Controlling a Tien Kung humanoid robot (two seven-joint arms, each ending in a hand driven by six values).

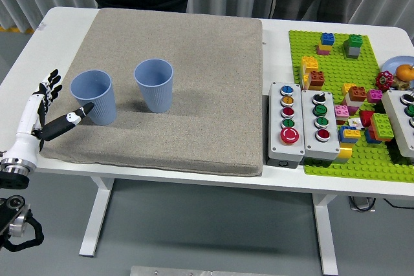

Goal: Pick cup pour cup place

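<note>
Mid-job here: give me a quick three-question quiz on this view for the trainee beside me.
1. True or false: the left hand is gripping the left cup.
2. How many blue cups stand upright on the grey mat?
3. Which thing lies right of the mat's right edge? A) the right cup B) the button boxes C) the left hand

Key:
1. False. The hand is open beside the cup, with only the thumb reaching toward it.
2. Two.
3. B
</note>
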